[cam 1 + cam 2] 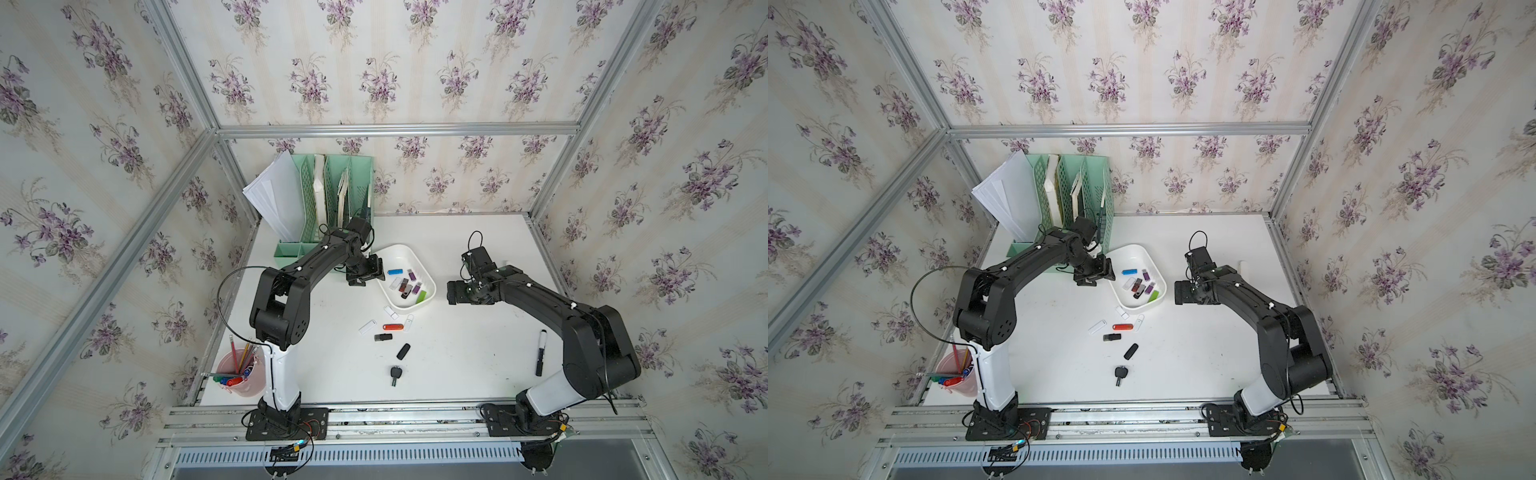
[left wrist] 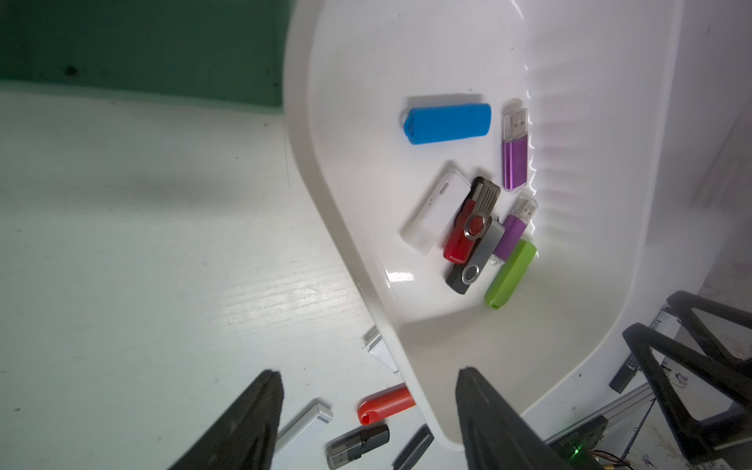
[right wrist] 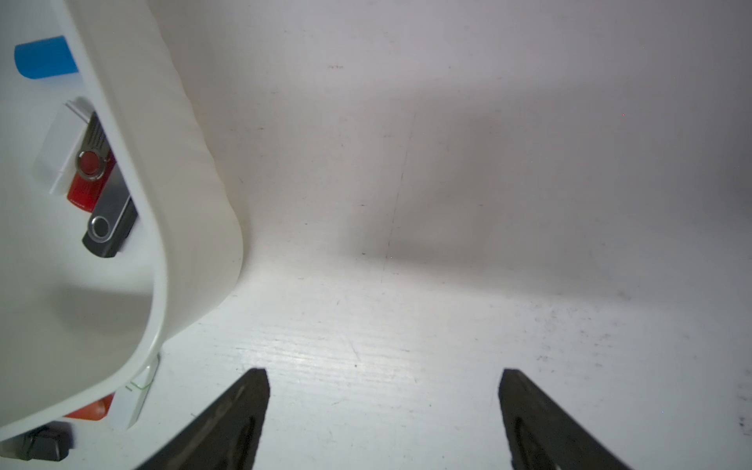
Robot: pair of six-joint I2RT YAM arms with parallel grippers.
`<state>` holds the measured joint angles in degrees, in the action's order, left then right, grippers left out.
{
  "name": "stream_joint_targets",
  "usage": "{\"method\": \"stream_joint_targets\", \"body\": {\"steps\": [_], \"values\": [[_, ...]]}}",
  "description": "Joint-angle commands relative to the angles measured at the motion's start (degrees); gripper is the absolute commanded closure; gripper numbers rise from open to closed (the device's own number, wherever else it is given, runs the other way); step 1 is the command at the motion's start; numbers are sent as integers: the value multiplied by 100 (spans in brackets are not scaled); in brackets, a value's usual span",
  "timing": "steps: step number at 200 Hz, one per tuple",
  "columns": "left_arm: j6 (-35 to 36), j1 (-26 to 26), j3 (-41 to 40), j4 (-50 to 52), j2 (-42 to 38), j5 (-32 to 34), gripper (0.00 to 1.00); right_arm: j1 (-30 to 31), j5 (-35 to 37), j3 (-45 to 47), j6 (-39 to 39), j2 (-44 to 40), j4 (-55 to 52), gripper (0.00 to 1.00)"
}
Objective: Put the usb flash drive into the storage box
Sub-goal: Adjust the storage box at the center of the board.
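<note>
Where its corners round, storage box [image 1: 400, 257] gleams.

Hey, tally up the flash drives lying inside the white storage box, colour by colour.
Blue drive: 1
Purple drives: 2
White drive: 1
Red drive: 1
Black drive: 1
Green drive: 1
Total in the storage box: 7

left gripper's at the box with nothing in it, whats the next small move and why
Probably swing the left gripper further over the storage box, toward the drives inside it. Its jaws stand open and empty at the box's rim, while those drives lie further in.
</note>
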<state>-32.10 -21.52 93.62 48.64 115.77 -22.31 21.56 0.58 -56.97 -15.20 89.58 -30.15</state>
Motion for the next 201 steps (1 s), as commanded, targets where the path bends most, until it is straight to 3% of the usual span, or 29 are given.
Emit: {"method": "stream_joint_targets", "body": {"steps": [1, 54, 148, 179, 201], "values": [[-26, -6, 85, -109, 194, -94, 28, 6, 65, 28, 63, -35, -35, 7], [-77, -221, 756, -272, 838, -384, 28, 6, 37, 69, 54, -151, -75, 7], [-112, -669, 3926, 661, 2639, -704, 29, 14, -91, 721, -203, -983, -294, 7], [82, -658, 3557, 914, 2117, -385, 28, 135, -207, 713, -465, -1199, -425, 7], [314, -617, 2470, 1035, 1257, 15, 27, 592, -149, 765, -935, -1378, -395, 7]]}}
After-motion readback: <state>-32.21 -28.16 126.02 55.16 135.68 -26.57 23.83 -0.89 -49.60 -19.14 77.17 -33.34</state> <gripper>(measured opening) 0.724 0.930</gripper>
